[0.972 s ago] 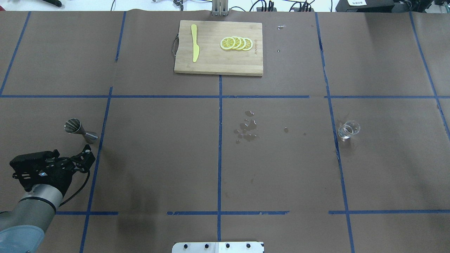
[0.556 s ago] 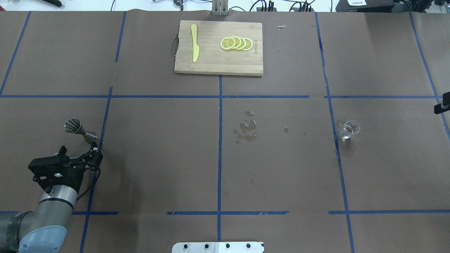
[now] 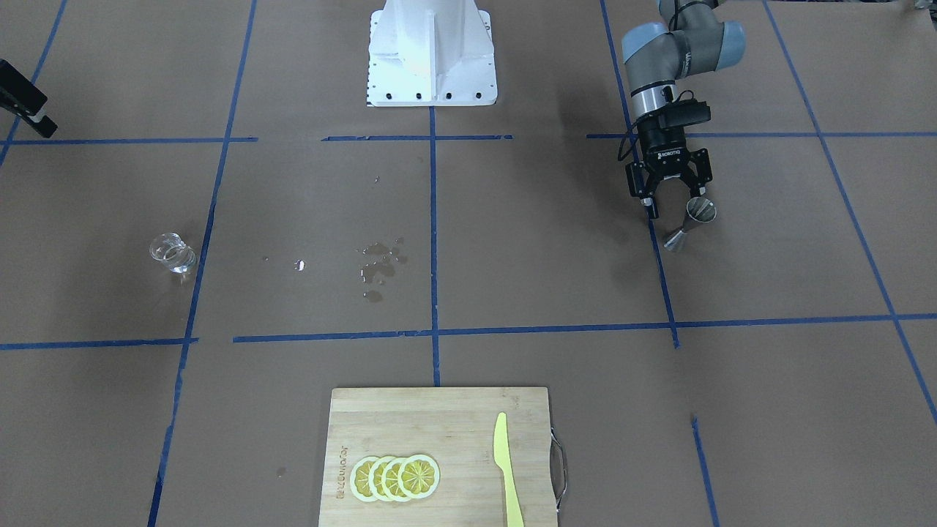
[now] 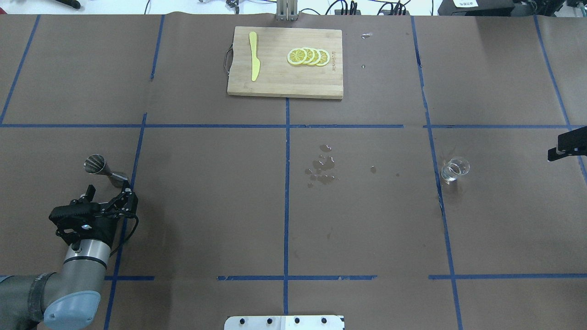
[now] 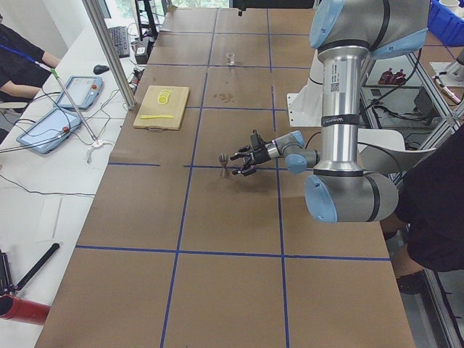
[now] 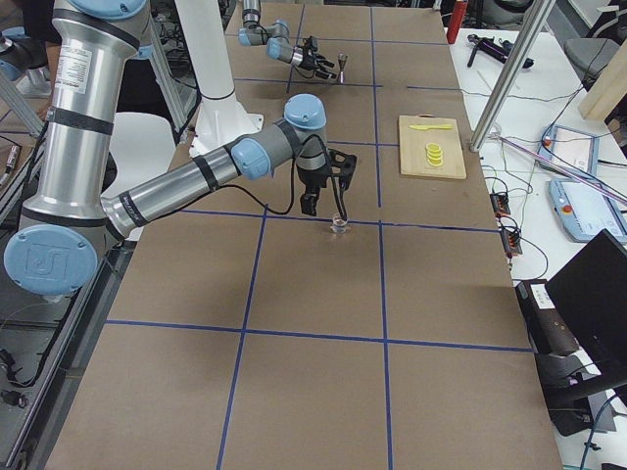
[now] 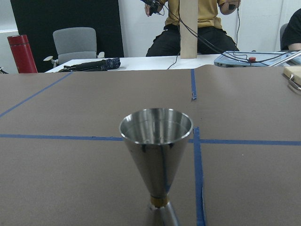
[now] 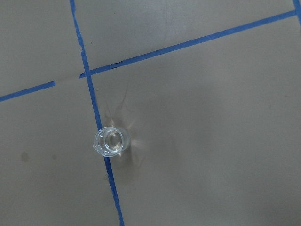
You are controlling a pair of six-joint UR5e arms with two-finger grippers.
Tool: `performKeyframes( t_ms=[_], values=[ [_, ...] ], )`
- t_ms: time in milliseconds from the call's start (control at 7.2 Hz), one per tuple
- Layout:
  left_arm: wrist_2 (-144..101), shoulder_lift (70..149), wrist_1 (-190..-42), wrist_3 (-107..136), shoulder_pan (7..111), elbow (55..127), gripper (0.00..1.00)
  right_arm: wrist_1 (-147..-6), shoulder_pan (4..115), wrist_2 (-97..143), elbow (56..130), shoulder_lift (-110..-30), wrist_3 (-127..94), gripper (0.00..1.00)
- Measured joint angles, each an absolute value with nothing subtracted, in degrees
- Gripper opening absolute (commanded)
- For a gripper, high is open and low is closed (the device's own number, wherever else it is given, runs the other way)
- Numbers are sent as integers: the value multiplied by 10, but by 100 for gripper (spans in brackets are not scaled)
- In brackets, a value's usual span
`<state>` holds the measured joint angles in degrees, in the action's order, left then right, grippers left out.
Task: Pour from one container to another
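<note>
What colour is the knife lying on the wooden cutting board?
Pale yellow. The slim knife on the wooden board shows best in the overhead exterior view.

Left hand (image 4: 111, 192) closer to jigger (image 4: 102, 168); right hand (image 4: 566, 147) entered

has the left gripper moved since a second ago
Yes. In the overhead view the left gripper has shifted right, toward the vertical blue tape line, and up the view, closer to the jigger.

Right gripper (image 6: 323, 203) hangs to the right of the glass (image 6: 340, 224) (small, clear)
</note>
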<state>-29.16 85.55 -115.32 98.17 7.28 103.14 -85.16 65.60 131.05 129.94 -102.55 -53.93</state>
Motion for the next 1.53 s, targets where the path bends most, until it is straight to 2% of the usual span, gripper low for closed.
performKeyframes(
  t_ms=[556, 694, 972, 1250, 1528],
  values=[
    [-278, 861, -1154, 979, 94, 1026, 82, -848, 650, 1309, 1300, -1027, -544, 100],
    [-277, 873, -1154, 977, 100, 1017, 77, -848, 650, 1309, 1300, -1027, -544, 100],
    [-277, 900, -1154, 975, 109, 992, 75, -847, 650, 1309, 1300, -1028, -544, 100],
    [-277, 904, -1155, 973, 117, 985, 68, -847, 650, 1309, 1300, -1028, -544, 100],
    [-277, 902, -1155, 972, 119, 984, 55, -847, 650, 1309, 1300, -1028, -544, 100]
  ],
)
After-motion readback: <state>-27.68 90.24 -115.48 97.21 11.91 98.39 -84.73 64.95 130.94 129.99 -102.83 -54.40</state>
